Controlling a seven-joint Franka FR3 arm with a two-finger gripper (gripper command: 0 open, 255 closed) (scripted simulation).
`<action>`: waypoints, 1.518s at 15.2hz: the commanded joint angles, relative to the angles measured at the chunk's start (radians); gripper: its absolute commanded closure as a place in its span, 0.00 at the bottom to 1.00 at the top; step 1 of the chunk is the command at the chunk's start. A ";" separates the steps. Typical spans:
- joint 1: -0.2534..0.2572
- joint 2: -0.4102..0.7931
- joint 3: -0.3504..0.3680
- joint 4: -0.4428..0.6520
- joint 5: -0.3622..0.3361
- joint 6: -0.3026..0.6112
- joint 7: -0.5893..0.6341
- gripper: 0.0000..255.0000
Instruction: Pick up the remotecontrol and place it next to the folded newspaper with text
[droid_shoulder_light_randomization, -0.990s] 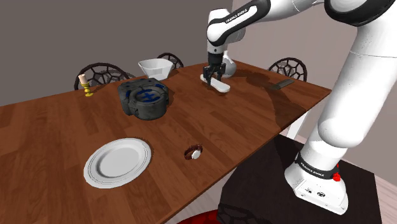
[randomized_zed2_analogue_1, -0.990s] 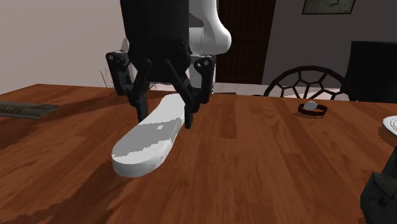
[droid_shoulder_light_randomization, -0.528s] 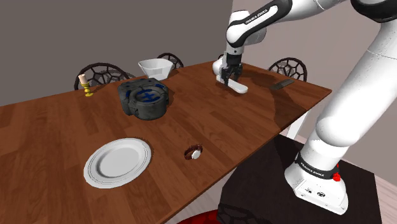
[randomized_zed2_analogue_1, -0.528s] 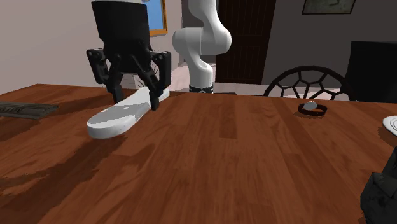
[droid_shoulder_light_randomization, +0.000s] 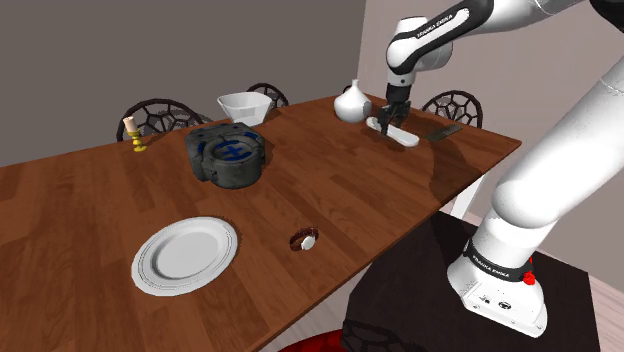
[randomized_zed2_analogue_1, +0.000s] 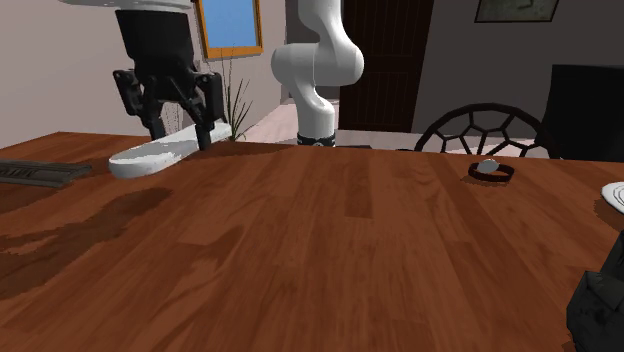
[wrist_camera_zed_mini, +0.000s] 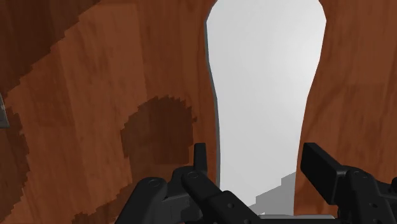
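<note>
The remote control (droid_shoulder_light_randomization: 399, 134) is a long plain white bar, held a little above the brown wooden table (droid_shoulder_light_randomization: 90, 200) near its far right end in the shoulder view. My black gripper (droid_shoulder_light_randomization: 388, 121) is shut on it, one finger on each long side. In the wrist view the fingers (wrist_camera_zed_mini: 200, 160) clasp the white remote (wrist_camera_zed_mini: 264, 83) between them over the wood. The folded newspaper (droid_shoulder_light_randomization: 443, 131) lies flat and dark grey just to the right of the remote. In the second exterior view the gripper (randomized_zed2_analogue_1: 182, 138) holds the remote (randomized_zed2_analogue_1: 150, 158) close to the newspaper (randomized_zed2_analogue_1: 40, 172).
A white vase (droid_shoulder_light_randomization: 352, 103) stands just left of the gripper. Farther left are a white bowl (droid_shoulder_light_randomization: 245, 106), a dark round object (droid_shoulder_light_randomization: 226, 155), a candle holder (droid_shoulder_light_randomization: 132, 133), a white plate (droid_shoulder_light_randomization: 186, 254) and a wristwatch (droid_shoulder_light_randomization: 304, 240). Chairs (droid_shoulder_light_randomization: 452, 104) line the far side.
The gripper has carried the remote toward the shoulder view's right, past the vase and up to the newspaper. Its grip has stayed the same.
</note>
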 joint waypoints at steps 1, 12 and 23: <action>-0.023 -0.025 -0.027 -0.017 -0.015 -0.004 -0.042 1.00; -0.156 -0.106 -0.202 -0.071 -0.103 -0.009 -0.291 1.00; -0.212 -0.057 -0.323 -0.083 -0.123 0.066 -0.448 1.00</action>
